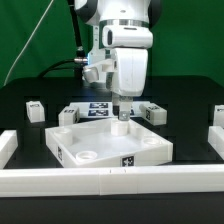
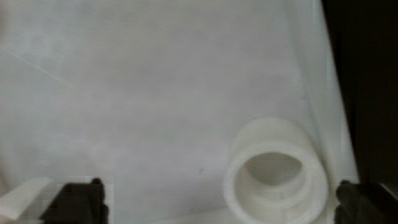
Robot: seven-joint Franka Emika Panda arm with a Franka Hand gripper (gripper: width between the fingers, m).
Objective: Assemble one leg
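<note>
Over the white panel (image 1: 100, 142), claw (image 2: 214, 202) spread wide, fingertips (image 2: 80, 200) cropped in wrist view.

Rear boundary: a green fabric backdrop (image 1: 40, 40) spans the full width of the exterior view, with soft vertical folds. Work surface: a table (image 1: 30, 135) with a matte black top. A low white rail (image 1: 60, 182) runs along the table's near edge, with short white sections rising at both sides. Lighting is even and diffuse, with only faint shadows. No floor or window is in view.
</note>
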